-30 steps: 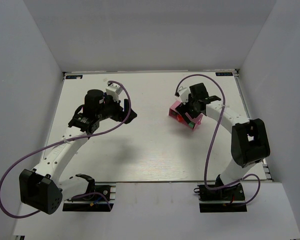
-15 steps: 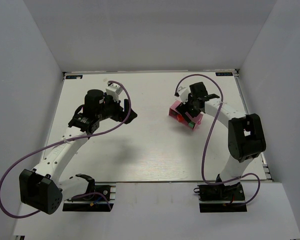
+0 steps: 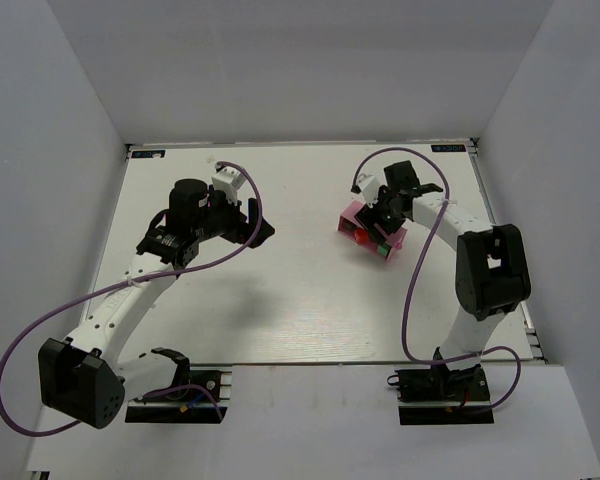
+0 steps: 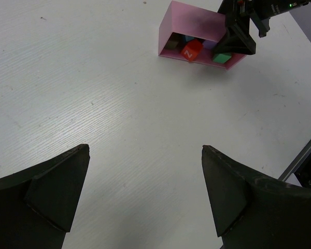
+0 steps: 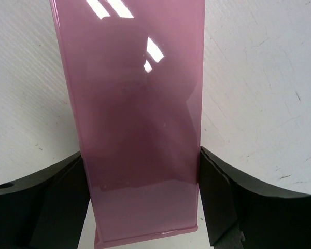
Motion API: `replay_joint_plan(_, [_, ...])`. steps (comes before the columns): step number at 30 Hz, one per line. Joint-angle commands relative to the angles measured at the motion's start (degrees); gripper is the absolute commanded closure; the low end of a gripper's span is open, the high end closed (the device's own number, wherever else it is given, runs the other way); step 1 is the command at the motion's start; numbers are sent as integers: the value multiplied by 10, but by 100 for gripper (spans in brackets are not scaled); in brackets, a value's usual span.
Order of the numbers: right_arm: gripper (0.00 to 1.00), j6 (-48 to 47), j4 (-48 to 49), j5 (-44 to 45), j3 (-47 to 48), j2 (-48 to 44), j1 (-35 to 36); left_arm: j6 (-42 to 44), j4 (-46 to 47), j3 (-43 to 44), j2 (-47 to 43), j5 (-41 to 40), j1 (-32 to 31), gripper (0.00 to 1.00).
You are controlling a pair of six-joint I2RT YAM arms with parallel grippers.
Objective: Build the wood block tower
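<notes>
Two arms: L pincer [image 4: 145,149] apart over bare table [image 4: 93,78]; R pincer [image 5: 141,155] clamps pink tray [image 4: 192,21] edges, blocks [image 4: 191,51] inside.

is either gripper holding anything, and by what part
The right gripper clamps the pink tray across its width, a finger on each long side. The left gripper is open and holds nothing.

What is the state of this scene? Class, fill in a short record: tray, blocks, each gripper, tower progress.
tray: pink tray, tipped up, open side facing the left arm
blocks: red block and green block inside the tray; others too shadowed to tell
right gripper: shut on the tray's sides
left gripper: open, empty, above the table
tower: not yet started
</notes>
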Motion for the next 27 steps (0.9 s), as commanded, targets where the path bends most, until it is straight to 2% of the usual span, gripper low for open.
replay_joint_plan(1, [39, -11, -24, -34, 30, 7, -7, 5, 13, -4, -12, 10, 3, 0])
replay_joint_plan(2, [41, -11, -26, -33, 31, 9, -8, 5, 13, -4, -12, 10, 3, 0])
replay_joint_plan(5, [58, -12, -35, -41, 35, 13, -10, 5, 13, -4, -12, 10, 3, 0])
replay_joint_plan(6, [69, -10, -37, -41, 39, 13, -10, 5, 13, -4, -12, 10, 3, 0])
replay_joint_plan(11, [99, -10, -44, -55, 43, 4, -9, 5, 13, -4, -12, 10, 3, 0])
replay_joint_plan(18, [100, -5, -32, -49, 33, -6, -5, 5, 13, -4, -12, 10, 3, 0])
replay_joint_plan(27, [100, 15, 51, 4, -16, -55, 1, 5, 13, -4, -12, 10, 3, 0])
